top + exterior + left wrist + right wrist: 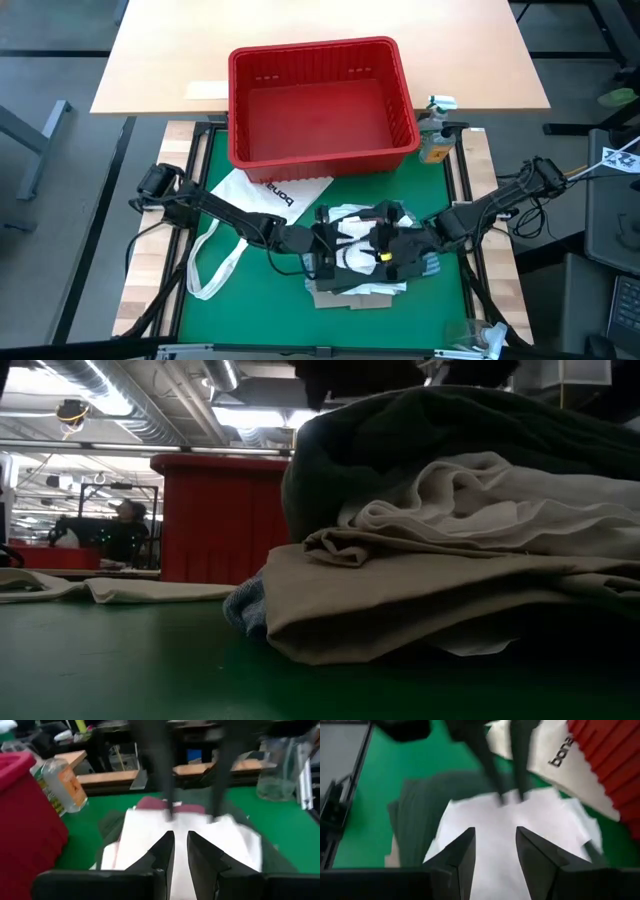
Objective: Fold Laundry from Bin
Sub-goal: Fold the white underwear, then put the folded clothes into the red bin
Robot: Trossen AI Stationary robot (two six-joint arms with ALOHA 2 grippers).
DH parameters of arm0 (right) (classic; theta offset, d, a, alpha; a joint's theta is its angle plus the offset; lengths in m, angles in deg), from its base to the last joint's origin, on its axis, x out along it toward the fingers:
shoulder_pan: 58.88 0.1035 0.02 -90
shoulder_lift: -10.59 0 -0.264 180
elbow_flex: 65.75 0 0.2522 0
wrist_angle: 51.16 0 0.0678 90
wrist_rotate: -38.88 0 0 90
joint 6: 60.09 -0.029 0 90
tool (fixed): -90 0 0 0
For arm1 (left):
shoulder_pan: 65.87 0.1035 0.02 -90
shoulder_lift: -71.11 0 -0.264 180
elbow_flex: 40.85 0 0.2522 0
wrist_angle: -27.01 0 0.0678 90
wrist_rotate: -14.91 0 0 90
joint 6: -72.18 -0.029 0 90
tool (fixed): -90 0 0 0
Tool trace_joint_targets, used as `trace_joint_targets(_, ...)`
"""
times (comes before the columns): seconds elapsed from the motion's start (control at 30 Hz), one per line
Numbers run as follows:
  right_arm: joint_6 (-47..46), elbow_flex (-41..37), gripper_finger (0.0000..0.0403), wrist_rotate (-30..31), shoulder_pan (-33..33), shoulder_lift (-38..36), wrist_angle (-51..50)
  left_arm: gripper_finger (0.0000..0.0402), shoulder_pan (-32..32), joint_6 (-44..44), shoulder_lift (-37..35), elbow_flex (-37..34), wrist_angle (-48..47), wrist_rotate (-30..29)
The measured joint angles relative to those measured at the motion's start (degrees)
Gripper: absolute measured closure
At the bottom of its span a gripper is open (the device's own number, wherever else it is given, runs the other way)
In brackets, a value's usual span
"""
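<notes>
A stack of folded laundry lies on the green mat near its front edge. A tan shirt (pixel 350 292) is at the bottom, a dark green-grey top (pixel 400 440) lies over it, and a white piece (pixel 145 840) is on top. The empty red bin (pixel 320 100) stands at the far side. My left gripper (pixel 180 842) comes in from the left and pinches the white piece, its fingers a narrow gap apart. My right gripper (pixel 495 840) faces it from the right, wider open, over the same piece. My right gripper has nothing between its fingers.
A white tote bag (pixel 270 190) with black lettering lies flat on the mat, left of the stack. A clear bottle with an orange label (pixel 437 140) stands at the bin's right corner. A maroon edge (pixel 150 804) peeks from under the white piece. Green mat shows on both sides of the stack.
</notes>
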State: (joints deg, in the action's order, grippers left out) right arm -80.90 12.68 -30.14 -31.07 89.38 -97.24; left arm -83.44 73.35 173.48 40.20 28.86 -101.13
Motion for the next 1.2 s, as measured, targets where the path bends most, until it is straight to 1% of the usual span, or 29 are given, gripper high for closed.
trace_joint_targets(0.13, -1.9, -2.0, 0.0262, 1.9, 2.7, 0.5, -0.2, 0.0354, 1.4, 3.1, 0.4, 0.0, -3.1, 0.0)
trace_joint_targets(0.23, -5.2, -4.7, 0.0262, 4.9, 4.4, 1.4, -0.1, 0.0354, 2.8, 5.8, 0.5, 0.0, -6.9, 0.1)
trace_joint_targets(0.37, -10.5, -8.9, 0.0262, 6.6, 5.9, 3.9, 2.8, 0.0354, 3.9, 9.3, 0.5, 0.0, -11.5, 0.1)
trace_joint_targets(0.5, -11.0, -11.7, 0.0262, 6.5, 6.5, 6.0, 7.0, 0.0354, 4.2, 9.9, 0.5, 0.0, -15.0, 2.0)
trace_joint_targets(0.67, -10.6, -12.0, 0.0262, 6.8, 6.3, 7.0, 9.2, 0.0354, 4.3, 10.8, 0.5, 0.0, -15.8, 2.2)
trace_joint_targets(0.77, -10.5, -10.8, 0.0262, 6.4, 6.3, 6.4, 7.7, 0.0354, 3.8, 10.8, -0.5, 0.0, -15.9, 2.2)
trace_joint_targets(0.9, -10.4, -6.9, 0.0262, 4.6, 6.4, 4.4, 3.3, 0.0354, 2.9, 10.9, -4.8, 0.0, -16.1, 2.2)
trace_joint_targets(1.1, -10.0, 0.3, 0.0262, 3.6, 6.4, 1.9, -8.1, 0.0354, 0.7, 11.2, -12.2, 0.0, -16.3, 3.0)
trace_joint_targets(1.2, -10.0, 3.1, 0.0262, 3.8, 6.4, 1.0, -13.1, 0.0354, -0.3, 14.6, -15.1, 0.0, -16.4, 1.7)
